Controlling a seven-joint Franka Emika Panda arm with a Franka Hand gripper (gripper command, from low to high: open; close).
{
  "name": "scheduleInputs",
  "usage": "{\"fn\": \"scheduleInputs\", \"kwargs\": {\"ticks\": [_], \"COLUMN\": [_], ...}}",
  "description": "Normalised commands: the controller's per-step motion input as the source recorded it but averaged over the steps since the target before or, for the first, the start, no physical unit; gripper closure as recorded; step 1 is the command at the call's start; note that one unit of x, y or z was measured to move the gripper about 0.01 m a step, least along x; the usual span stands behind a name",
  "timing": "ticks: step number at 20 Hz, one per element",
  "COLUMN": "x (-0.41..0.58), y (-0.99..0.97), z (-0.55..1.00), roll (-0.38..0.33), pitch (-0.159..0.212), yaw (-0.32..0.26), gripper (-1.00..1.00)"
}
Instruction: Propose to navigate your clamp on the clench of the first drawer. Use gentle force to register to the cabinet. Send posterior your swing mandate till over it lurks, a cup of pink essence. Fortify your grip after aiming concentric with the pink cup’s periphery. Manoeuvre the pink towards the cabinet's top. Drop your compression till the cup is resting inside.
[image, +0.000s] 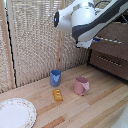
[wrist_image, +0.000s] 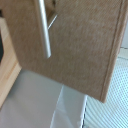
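The white arm reaches toward the cabinet (image: 111, 47) at the exterior view's right, and its bulk hides part of the tool there. The wrist view shows no fingertips either, so I cannot tell whether the tool is open or closed. That view is filled by a brown wood-grain drawer front (wrist_image: 75, 45) with a slim silver handle (wrist_image: 44, 30) crossing it at a slant, so the tool sits close up against a drawer, near its handle, apparently at the drawer-handling step.

The pink cup (image: 81, 85) stands upright on the table (image: 100, 107), well below the tool and away from the cabinet. The blue cup (image: 55, 77) stands near it, and a small yellow block (image: 58, 95) lies between the two and a little forward. A white plate (image: 15, 112) rests farther off on the table, and a pale reed screen (image: 35, 35) stands behind everything.

Several risks follow from here:
- The handle is thin and runs at an angle across the wrist view. If the fingers are not square to it, they may slip off or catch only one end.
- Pushing too hard could shove the cabinet or strain the arm, since the drawer front is so close.
- If the drawer is left too shallowly open or already shut, the cup would have no room to go in.
- On the swing back, the blue cup and yellow block stand near enough to the pink cup that an off-centre descent could knock one of them or tip the pink cup.
- Its faceted sides may twist in a loose grip.
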Motion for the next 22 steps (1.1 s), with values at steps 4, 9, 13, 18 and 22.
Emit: {"fn": "scheduleInputs", "kwargs": {"ticks": [4,9,13,18,22], "x": [-0.007,0.108,0.131,0.053,-0.084], "y": [0.08,-0.02,-0.08,-0.14,-0.30], "z": [0.00,0.00,0.00,0.00,0.12], "roll": [0.375,0.375,0.375,0.375,0.361], "pitch": [0.048,0.001,-0.005,-0.016,-0.001], "yaw": [-0.086,0.006,0.029,0.035,0.000], "gripper": [-1.00,-1.00,-1.00,-1.00,-1.00]}}
